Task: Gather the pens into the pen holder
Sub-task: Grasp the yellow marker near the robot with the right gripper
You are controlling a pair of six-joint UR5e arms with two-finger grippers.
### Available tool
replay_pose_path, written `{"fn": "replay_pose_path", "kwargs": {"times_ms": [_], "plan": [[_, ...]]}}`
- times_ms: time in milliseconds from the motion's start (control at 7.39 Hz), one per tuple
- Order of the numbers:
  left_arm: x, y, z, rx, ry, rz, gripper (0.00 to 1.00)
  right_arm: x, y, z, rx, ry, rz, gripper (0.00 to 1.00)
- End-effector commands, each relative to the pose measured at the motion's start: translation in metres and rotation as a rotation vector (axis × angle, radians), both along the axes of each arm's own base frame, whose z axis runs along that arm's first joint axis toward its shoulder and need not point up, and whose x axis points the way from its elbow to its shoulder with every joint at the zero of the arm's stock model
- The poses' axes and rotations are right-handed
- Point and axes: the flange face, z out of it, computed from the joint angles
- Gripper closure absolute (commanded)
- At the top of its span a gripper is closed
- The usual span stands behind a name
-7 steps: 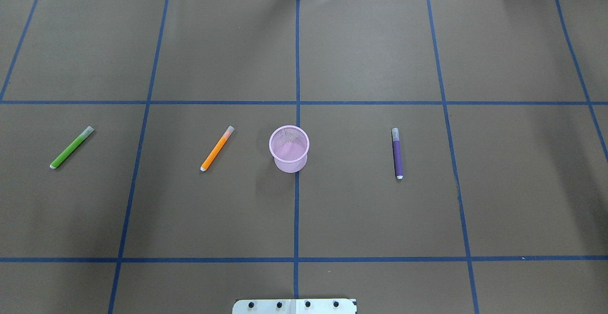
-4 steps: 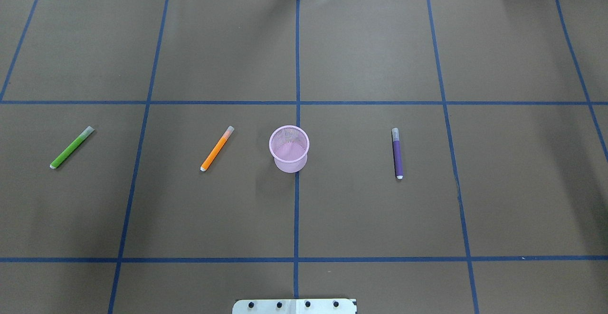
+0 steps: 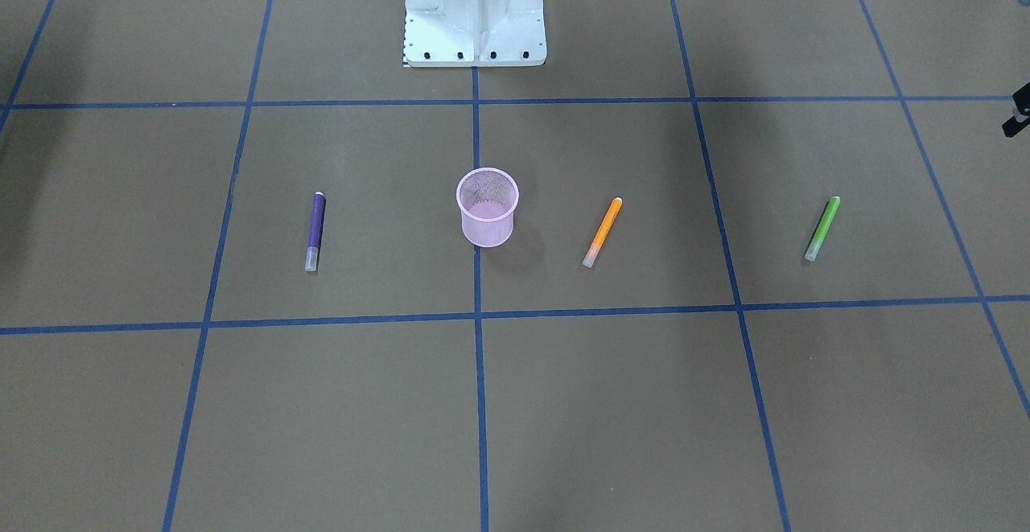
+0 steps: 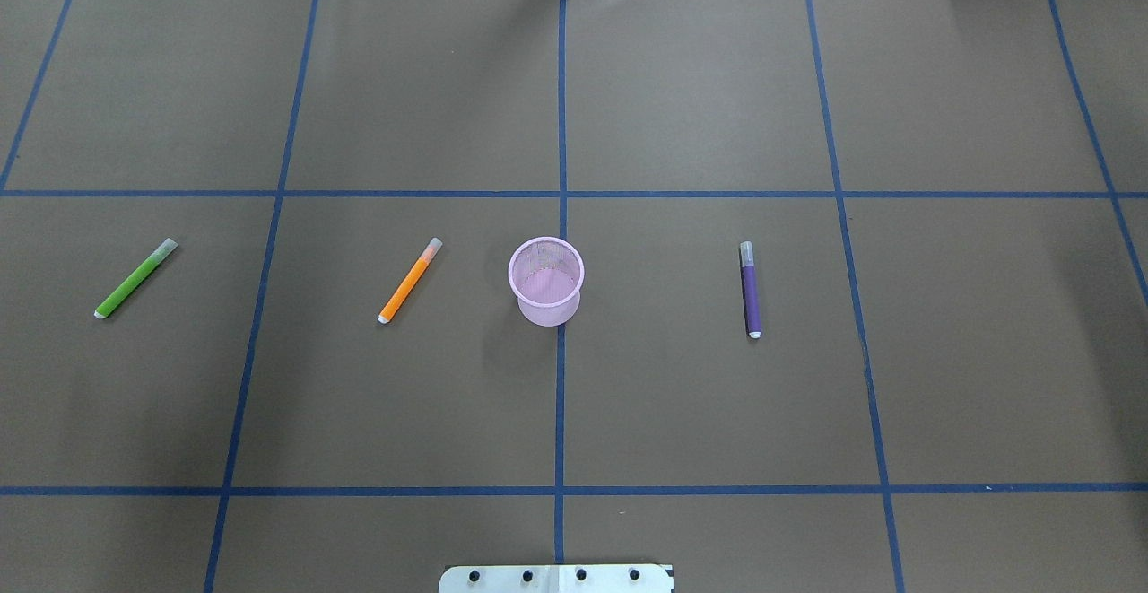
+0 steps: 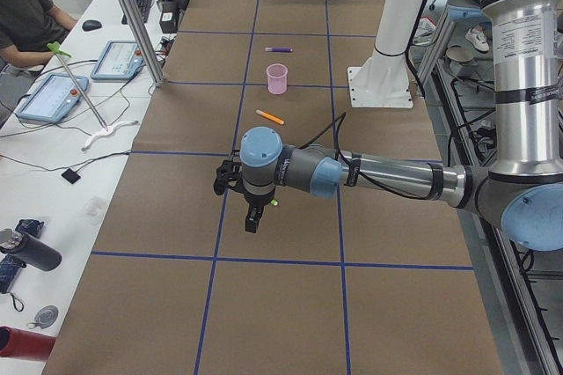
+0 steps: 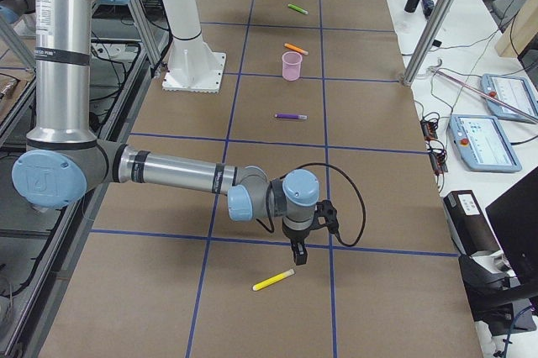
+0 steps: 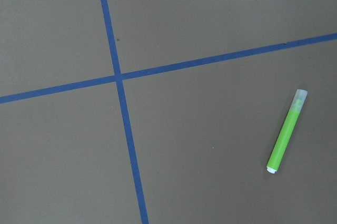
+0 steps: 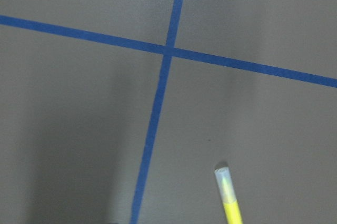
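Note:
The pink mesh pen holder [image 4: 546,281] stands upright and empty at the table's middle [image 3: 488,206]. The orange pen [image 4: 410,281] lies to its left and the green pen [image 4: 136,278] further left. The purple pen [image 4: 750,290] lies to its right. The yellow pen [image 6: 274,279] lies at the far right end, outside the overhead view. My left gripper [image 5: 252,221] hangs high above the table, near the green pen [image 7: 286,131]. My right gripper [image 6: 298,255] hangs just beside the yellow pen [image 8: 229,196]. Only the side views show the grippers, and both are open.
The robot's base plate [image 3: 475,9] sits at the near middle edge. Blue tape lines grid the brown table. Beyond the far edge stand metal posts [image 5: 132,23], tablets [image 5: 51,98], bottles [image 5: 31,252] and a seated person [image 5: 26,14].

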Motion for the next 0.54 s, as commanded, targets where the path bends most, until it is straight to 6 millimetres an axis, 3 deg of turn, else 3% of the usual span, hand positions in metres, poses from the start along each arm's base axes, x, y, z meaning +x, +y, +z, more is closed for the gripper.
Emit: {"fn": "replay_pose_path", "kwargs": {"times_ms": [0, 406], "plan": [[0.000, 0.000, -0.001, 0.001, 0.000, -0.001, 0.00, -0.001, 0.000, 0.035, 0.021, 0.012, -0.085, 0.09], [0.000, 0.000, -0.002, 0.003, 0.001, -0.001, 0.00, -0.018, 0.009, 0.055, -0.011, 0.008, -0.139, 0.13]]}}
